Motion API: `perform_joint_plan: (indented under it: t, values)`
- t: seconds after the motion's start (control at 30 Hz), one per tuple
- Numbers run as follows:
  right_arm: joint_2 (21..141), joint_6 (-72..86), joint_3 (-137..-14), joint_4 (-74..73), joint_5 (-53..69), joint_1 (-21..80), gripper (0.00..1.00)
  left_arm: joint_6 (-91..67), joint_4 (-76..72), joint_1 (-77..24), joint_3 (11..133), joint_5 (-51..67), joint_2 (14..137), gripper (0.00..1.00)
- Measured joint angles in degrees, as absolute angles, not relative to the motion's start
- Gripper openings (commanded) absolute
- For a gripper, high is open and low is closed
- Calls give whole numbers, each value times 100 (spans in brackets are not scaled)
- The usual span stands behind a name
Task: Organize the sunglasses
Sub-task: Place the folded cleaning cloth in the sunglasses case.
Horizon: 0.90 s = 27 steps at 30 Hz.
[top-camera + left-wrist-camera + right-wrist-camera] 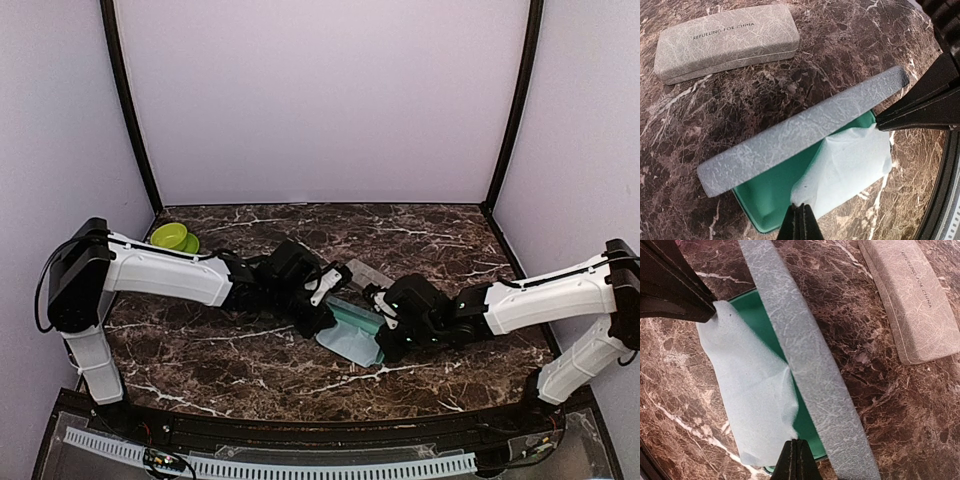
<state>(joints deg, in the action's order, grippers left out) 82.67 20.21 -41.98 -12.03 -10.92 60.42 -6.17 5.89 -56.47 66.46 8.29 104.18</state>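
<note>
Soft even light, faint shadows, sharp focus

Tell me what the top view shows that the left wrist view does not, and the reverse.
Only the top view: a green bowl at the table's far left, and the left arm and right arm whole. Only the left wrist view: the print on the closed case. Both: a cloth over the open case's green lining, pinched by the left hand at one corner and the right hand at another; the two cases and the two hands meeting at the open one.
</note>
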Motion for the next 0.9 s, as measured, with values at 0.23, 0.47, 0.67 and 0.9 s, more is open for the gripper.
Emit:
perform_joint_plan:
  t: [0.23, 0.47, 0.67, 0.9]
  values:
    - [8259, 2018, -4198, -1280, -1199, 6042, 0, -622, 561, -5647, 6663, 805, 10495, 0]
    - [8259, 2008, -4198, -1334, -1295, 6036, 0, -631, 532, -5647, 6663, 683, 10586, 0]
    - [8259, 2008, -4200, -1341, -1365, 6031, 0, -670, 438, -5647, 6663, 622, 10586, 0]
    - [8259, 2008, -4200, -1341, -1378, 6031, 0, -676, 423, -5647, 6663, 569, 10586, 0]
